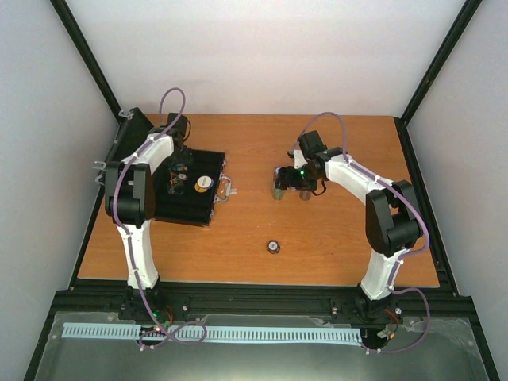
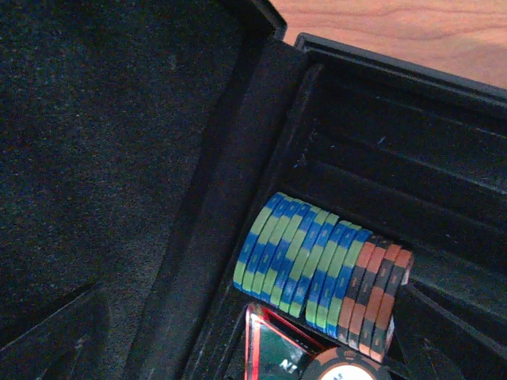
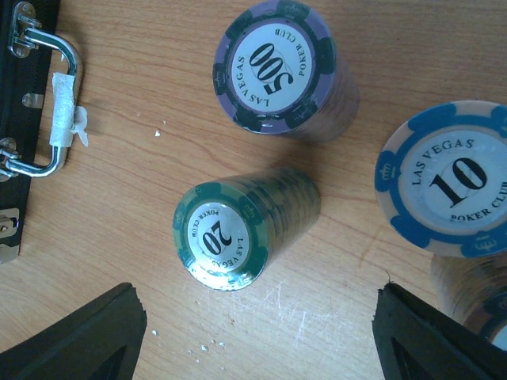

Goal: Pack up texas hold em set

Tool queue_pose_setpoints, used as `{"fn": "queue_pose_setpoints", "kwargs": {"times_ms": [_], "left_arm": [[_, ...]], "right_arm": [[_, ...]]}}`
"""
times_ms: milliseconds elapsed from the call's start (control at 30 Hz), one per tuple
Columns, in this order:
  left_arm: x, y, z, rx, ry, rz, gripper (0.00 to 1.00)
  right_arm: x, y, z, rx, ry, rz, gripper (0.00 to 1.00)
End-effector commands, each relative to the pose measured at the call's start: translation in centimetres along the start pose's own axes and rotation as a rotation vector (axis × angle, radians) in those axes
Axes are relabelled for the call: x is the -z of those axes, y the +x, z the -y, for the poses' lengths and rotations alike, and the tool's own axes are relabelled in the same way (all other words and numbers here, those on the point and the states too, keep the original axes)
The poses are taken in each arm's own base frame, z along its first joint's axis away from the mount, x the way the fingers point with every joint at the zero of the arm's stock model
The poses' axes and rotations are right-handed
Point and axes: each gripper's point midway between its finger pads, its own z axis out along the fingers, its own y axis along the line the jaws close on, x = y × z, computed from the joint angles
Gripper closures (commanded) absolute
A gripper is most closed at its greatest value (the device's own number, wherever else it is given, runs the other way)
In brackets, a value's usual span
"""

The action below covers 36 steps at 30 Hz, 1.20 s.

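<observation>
Wooden table (image 1: pixel 333 238) bears open case (image 1: pixel 186 208), chip stacks (image 3: pixel 230 229).

Plain white panels (image 1: pixel 262 55) and black frame posts (image 1: pixel 87 55) enclose a wooden desk (image 1: pixel 341 230) with two white robot arms (image 1: pixel 141 238) bolted to a black rail (image 1: pixel 262 302) at its near edge, marking a robotics laboratory test cell.

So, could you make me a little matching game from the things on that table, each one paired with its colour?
Things:
1. 500 stack
2. 20 stack
3. 10 stack
4. case handle

Colours:
a. green
b. silver, with a bit of white tape
c. purple
d. blue and cream

Pairs: 1-c, 2-a, 3-d, 4-b
</observation>
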Motion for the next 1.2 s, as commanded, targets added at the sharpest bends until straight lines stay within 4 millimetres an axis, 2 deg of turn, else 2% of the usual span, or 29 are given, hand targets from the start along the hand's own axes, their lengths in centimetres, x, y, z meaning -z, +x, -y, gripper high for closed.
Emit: {"fn": "queue_pose_setpoints", "kwargs": {"times_ms": [0,167,300,633,933,1033,1167], "left_arm": [[0.4,-1.1,-1.8,0.038,-0.05,0.012,0.0],[-0.1,-0.6,-2.5,0.052,-0.06,-0.007,0.0],[0.1,-0.8,-2.2,0.053,-0.035,0.001,0.0],[3.1,-2.5,-1.0,0.067,0.092,0.06,0.0],[5.1,-3.1,-0.4,0.062,0.168,0.097,0.0],[5.9,-2.9,0.1,0.065,0.216,0.093,0.0],[6.9,-1.2,0.9,0.069,0.276,0.073,0.0]], "right_arm": [[0.8,-0.2,-0.1,0.001,-0.006,0.015,0.2],[0.7,-0.2,0.0,-0.004,-0.004,0.011,0.2],[0.5,0.1,0.1,-0.01,-0.002,0.006,0.2],[0.7,0.0,-0.2,-0.011,-0.016,0.018,0.2],[1.2,0.0,-0.4,0.008,-0.021,0.027,0.2],[1.5,-0.1,-0.5,0.013,-0.019,0.031,0.2],[1.6,-0.1,-0.7,0.012,-0.029,0.031,0.2]]}}
